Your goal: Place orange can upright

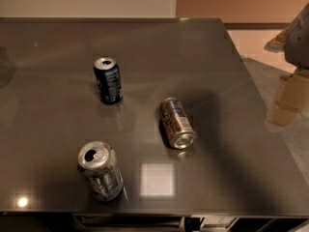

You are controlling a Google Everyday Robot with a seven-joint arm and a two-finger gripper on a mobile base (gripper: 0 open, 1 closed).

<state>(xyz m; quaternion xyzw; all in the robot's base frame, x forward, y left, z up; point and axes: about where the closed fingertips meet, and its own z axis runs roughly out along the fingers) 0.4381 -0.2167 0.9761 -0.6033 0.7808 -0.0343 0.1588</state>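
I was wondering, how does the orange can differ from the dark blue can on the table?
The orange can lies on its side, while the blue can stands upright. The orange can is copper-brown with pale markings, and the blue can is dark blue with pale print. The orange can lies right of centre, and the blue can stands farther back and left. Both are slim drink cans with silver ends on the dark table. The gripper is partly in view at the right edge.

We see only gripper (289,98), at right frame edge beside bench (231,178), partly cut off. Upper part grey, rounded, smooth. Lower part pale beige, blocky, in two stacked sections. We cannot read finer detail.
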